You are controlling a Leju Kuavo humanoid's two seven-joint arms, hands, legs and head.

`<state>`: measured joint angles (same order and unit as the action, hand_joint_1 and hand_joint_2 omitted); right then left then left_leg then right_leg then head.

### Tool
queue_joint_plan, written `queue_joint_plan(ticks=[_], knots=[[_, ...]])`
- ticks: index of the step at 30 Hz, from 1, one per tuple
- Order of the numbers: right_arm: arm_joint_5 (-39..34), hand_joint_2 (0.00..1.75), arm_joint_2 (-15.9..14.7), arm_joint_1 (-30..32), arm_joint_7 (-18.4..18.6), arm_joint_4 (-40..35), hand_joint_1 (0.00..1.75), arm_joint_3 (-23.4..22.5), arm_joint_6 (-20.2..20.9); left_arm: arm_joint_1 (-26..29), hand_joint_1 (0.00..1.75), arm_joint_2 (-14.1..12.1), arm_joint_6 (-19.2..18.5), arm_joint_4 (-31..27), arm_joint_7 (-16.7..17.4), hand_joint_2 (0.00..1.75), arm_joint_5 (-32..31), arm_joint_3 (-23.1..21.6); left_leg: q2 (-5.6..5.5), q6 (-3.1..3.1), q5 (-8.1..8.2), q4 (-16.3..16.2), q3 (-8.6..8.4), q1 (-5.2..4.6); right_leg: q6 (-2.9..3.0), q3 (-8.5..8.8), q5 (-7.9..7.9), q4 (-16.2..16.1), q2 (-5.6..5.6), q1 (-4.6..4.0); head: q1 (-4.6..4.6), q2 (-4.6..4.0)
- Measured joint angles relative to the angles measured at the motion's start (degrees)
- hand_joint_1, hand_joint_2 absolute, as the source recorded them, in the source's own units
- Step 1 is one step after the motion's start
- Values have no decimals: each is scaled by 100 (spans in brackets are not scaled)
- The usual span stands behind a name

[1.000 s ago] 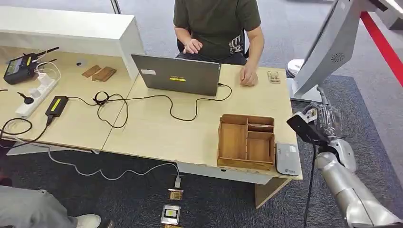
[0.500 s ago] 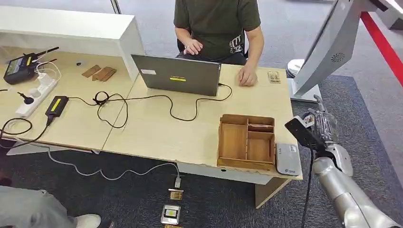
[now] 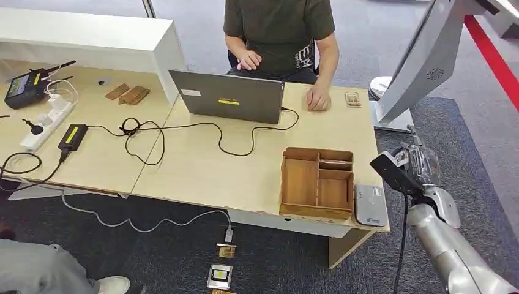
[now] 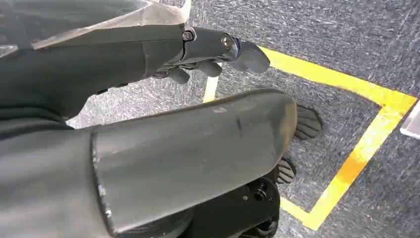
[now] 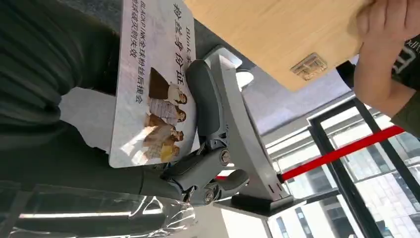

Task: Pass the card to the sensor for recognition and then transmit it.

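My right hand (image 3: 421, 164) grips the card (image 3: 393, 174), which shows as a small light patch in the head view. It hangs just beyond the table's right edge, a little above and to the right of the grey sensor pad (image 3: 371, 205). The right wrist view shows the card's (image 5: 153, 89) printed face, with a photo of people and text, pinched against a dark finger (image 5: 204, 101). My left hand (image 4: 208, 49) hangs over the carpet and holds nothing, its fingers apart from the thumb.
A wooden compartment box (image 3: 318, 182) stands beside the sensor pad. A person (image 3: 278, 30) sits behind a laptop (image 3: 227, 97), one hand (image 3: 319, 98) on the table. Cables and a power strip (image 3: 46, 125) lie at left. A white stand (image 3: 422, 61) rises at right.
My right hand has dropped a little with the card, bringing it nearer the level of the sensor pad. The person and table items have stayed put.
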<state>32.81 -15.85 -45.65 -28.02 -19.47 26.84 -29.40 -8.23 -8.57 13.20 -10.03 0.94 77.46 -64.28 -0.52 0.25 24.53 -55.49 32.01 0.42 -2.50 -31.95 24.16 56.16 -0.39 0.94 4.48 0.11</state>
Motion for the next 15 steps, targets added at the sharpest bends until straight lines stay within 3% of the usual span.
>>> queue_joint_plan(ticks=[15], knots=[[-400,175,-131,559,-201,-15,175,15,70,-5,0,61,271,0,206,0,50,11,2,1,1,0,0,-1,0,1,0,-2,0,0,0,0]])
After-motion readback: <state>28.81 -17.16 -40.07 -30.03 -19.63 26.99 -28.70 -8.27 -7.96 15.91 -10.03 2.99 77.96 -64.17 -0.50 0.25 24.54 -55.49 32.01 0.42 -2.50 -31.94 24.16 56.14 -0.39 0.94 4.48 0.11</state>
